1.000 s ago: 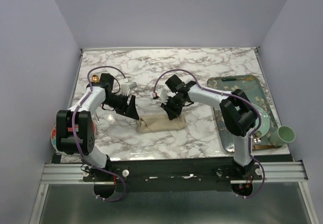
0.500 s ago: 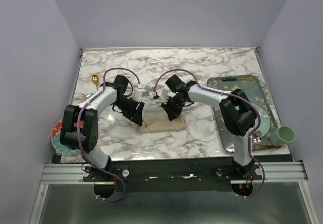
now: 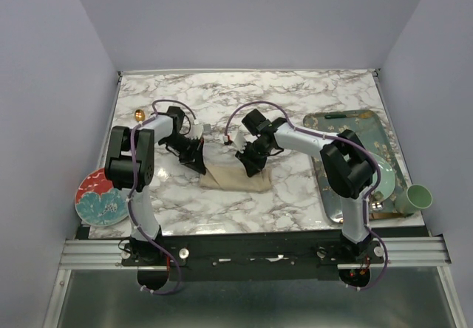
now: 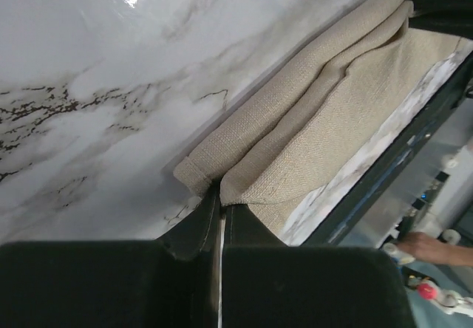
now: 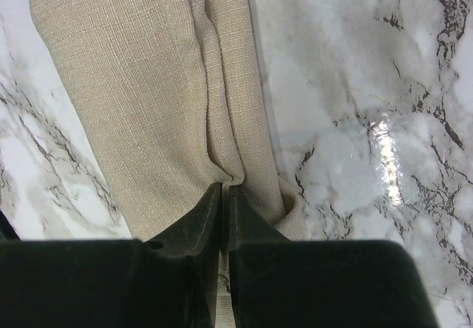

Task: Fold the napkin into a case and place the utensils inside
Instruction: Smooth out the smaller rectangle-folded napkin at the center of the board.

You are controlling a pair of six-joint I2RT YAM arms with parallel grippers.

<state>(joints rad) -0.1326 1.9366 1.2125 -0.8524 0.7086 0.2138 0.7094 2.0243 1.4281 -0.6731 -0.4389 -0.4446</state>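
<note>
Top external, set against a second ago: shows the left gripper [image 3: 198, 159] carried rightward onto the left end of the napkin [image 3: 235, 174], with the left elbow swung up and in, off the plate [image 3: 100, 199] at the near-left corner. Shows the napkin little changed, about as broad front to back as before, still a flat folded strip. Leaves the right gripper [image 3: 250, 167] where it was, on the strip's right end. Suggests, as a judgement, a two-ended hold ready for the next fold; finds no pocket formed as yet, so puts the task at an early stage. Places the napkin at mid-table, between the two grippers and well apart from the tray [image 3: 344, 117] on the right. Puts the spoon [image 3: 138, 114] on the marble at far left, beyond the left arm and outside the cloth; cannot make out the fork. Turning to the wrist views: finds the left fingers [image 4: 196, 228] pressed together on a folded corner of stacked layers, and the right fingers [image 5: 196, 217] likewise pinched tight on a crease at the cloth's end. Has both forearms reaching inward toward each other, wrists pitched down, fingertips at table level.
</note>
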